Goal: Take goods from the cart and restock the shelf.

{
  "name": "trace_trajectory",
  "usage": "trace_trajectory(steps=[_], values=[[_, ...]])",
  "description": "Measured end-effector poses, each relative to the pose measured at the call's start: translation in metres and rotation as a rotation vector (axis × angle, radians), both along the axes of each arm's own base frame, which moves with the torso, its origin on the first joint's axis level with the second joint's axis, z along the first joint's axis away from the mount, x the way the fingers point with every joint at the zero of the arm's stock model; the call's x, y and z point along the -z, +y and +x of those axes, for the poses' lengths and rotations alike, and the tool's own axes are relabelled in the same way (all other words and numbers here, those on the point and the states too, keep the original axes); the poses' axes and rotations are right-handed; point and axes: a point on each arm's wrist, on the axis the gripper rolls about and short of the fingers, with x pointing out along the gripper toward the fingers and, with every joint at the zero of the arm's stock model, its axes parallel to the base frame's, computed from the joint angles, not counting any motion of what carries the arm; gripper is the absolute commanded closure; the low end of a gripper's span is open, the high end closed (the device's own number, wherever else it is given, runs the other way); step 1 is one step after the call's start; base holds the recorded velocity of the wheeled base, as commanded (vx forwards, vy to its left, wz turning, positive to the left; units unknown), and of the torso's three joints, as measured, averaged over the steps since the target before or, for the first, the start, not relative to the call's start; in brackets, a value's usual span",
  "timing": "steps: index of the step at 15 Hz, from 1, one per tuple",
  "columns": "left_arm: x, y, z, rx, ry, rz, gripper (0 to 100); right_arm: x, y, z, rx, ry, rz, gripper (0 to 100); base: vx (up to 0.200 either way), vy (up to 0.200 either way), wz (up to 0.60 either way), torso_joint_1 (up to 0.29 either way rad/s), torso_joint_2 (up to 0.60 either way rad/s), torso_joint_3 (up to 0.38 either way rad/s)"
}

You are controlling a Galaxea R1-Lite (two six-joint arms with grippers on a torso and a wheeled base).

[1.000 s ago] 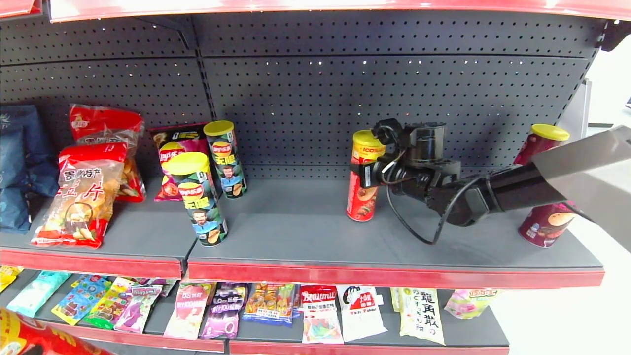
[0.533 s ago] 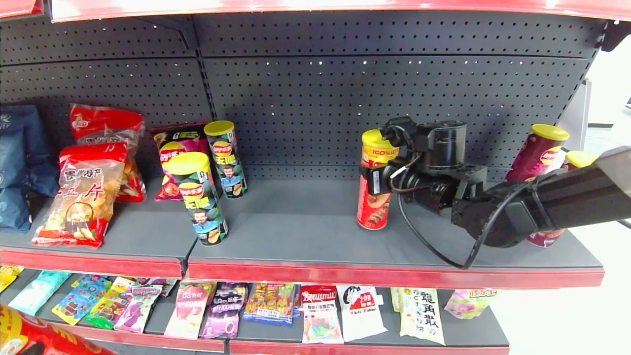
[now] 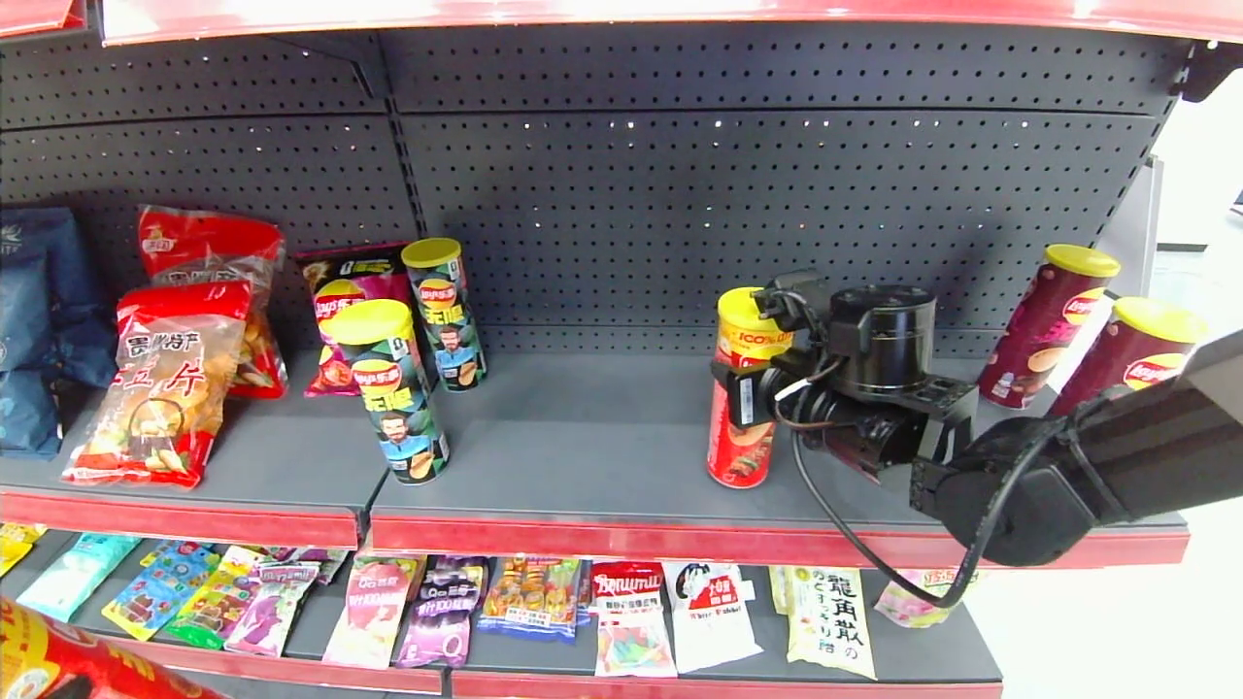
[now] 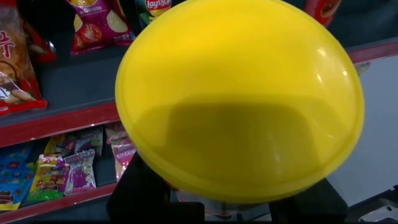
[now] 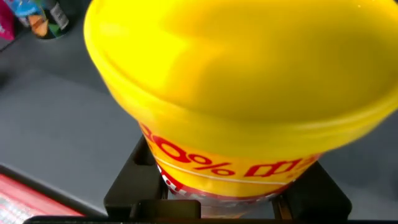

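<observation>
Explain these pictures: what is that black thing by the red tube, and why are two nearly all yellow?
A two-armed robot is restocking a shop shelf. The wide picture is from its head camera. The black thing is its right arm; the right hand grips a red can upright on the shelf, between green cans and maroon cans. The other two come from wrist cameras, close on yellow lids: the red can's, and that of a second can held in the left hand.
</observation>
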Motion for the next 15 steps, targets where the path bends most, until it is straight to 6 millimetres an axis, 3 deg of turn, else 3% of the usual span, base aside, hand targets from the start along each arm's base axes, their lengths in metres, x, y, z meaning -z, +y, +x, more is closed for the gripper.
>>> trace_trajectory(steps=[15], values=[[-0.001,0.000,-0.001,0.001,-0.007,0.000,100,0.009,0.009,-0.010,0.026,0.014,0.007,100,0.000,0.000,0.00,0.000,0.00,0.000]])
